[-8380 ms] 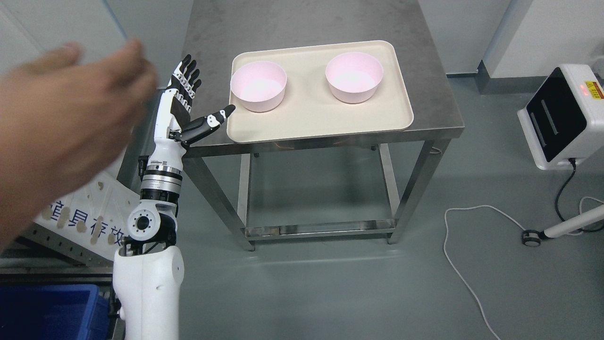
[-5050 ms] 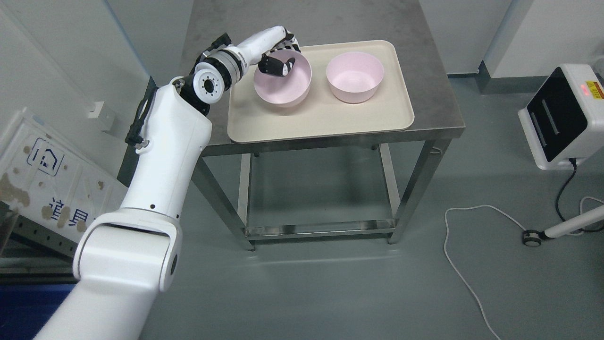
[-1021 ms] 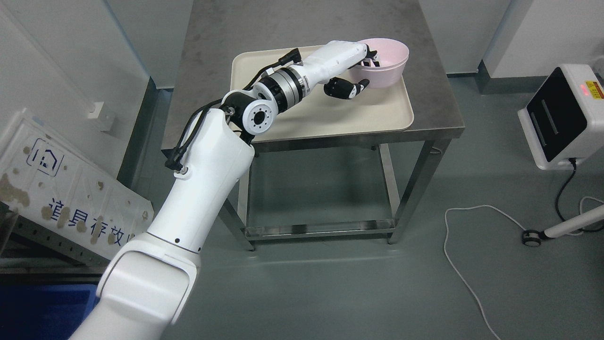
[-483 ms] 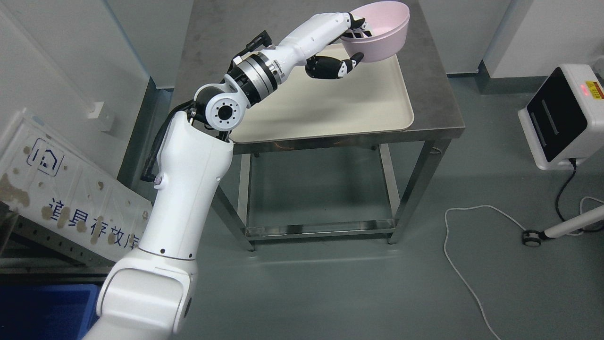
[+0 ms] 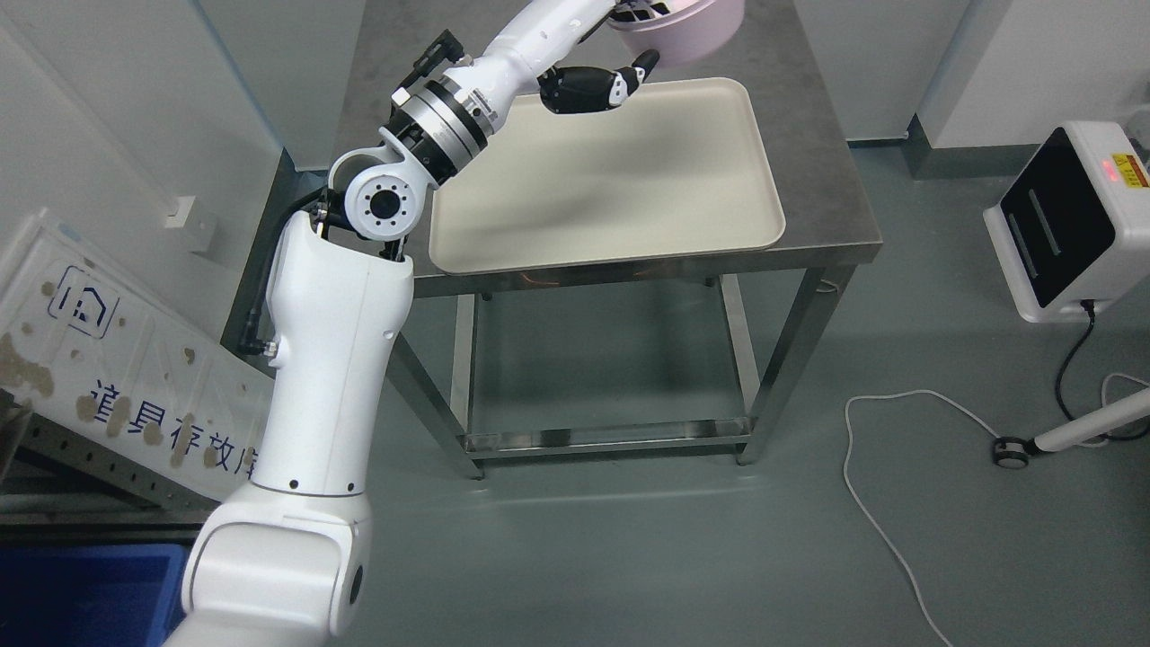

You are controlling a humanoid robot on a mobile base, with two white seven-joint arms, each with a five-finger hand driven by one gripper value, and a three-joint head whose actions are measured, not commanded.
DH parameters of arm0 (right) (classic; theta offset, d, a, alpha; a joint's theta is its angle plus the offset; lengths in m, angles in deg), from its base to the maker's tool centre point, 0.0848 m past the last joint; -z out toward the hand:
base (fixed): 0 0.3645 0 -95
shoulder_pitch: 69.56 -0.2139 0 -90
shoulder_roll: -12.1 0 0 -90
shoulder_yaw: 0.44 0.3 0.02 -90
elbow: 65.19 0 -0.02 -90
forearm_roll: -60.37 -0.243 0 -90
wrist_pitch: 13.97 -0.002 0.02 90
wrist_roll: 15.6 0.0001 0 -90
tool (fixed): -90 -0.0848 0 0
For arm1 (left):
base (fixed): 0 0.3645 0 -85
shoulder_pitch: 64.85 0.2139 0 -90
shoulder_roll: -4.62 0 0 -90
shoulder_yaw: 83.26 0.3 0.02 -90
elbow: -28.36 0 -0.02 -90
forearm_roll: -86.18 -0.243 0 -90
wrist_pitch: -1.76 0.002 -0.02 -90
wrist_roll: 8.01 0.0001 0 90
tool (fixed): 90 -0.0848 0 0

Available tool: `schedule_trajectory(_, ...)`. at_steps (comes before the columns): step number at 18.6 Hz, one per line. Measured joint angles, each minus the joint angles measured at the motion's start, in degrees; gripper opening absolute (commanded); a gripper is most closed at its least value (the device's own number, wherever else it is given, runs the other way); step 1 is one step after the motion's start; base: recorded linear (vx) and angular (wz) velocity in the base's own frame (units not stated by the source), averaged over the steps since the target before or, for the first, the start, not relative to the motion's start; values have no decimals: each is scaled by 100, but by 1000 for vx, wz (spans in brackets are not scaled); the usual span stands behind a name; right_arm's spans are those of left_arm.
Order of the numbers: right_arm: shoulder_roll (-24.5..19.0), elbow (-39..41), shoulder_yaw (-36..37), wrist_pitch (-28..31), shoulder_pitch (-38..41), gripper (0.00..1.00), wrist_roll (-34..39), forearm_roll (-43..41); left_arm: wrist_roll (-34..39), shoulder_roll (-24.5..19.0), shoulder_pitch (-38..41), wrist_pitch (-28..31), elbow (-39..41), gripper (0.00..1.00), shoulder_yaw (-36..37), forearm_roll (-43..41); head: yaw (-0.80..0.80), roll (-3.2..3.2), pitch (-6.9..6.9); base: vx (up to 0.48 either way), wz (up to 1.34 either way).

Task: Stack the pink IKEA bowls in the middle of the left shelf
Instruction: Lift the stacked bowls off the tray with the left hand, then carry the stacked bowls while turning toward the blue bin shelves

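Note:
My left hand (image 5: 629, 40) is raised at the top of the head view, shut on the pink bowls (image 5: 687, 34). The bowls hang in the air above the far edge of the steel table (image 5: 827, 180), partly cut off by the picture's top edge. Fingers reach inside the rim and the thumb (image 5: 620, 85) presses under the bowl's side. A nested pair is held. The beige tray (image 5: 611, 189) lies bare on the table below. My right arm does not show.
A white panel with blue print (image 5: 117, 359) leans at the left, above a blue bin (image 5: 81, 593). A white and black device (image 5: 1069, 225) stands on the floor at the right, with a cable (image 5: 880, 503) looping across the floor.
The left hand brought the first bowl over to the second, took hold there, and has lifted both pink bowls up and back off the tray, which now lies bare.

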Motion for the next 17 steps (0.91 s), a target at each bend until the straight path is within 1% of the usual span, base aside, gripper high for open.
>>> schedule_trajectory(6, 0, 0, 0, 0, 0, 100, -11, 0, -1, 0, 20, 20, 127, 2, -218, 14, 0, 0, 0, -57, -58)
schedule_trajectory(12, 0, 0, 0, 0, 1, 100, -23, 0, -2, 0, 29, 28, 196, 3, -361, 19, 0, 0, 0, -221, -4)
schedule_trajectory(17, 0, 0, 0, 0, 2, 100, -25, 0, -1, 0, 34, 34, 247, 3, -426, 23, 0, 0, 0, -251, -188)
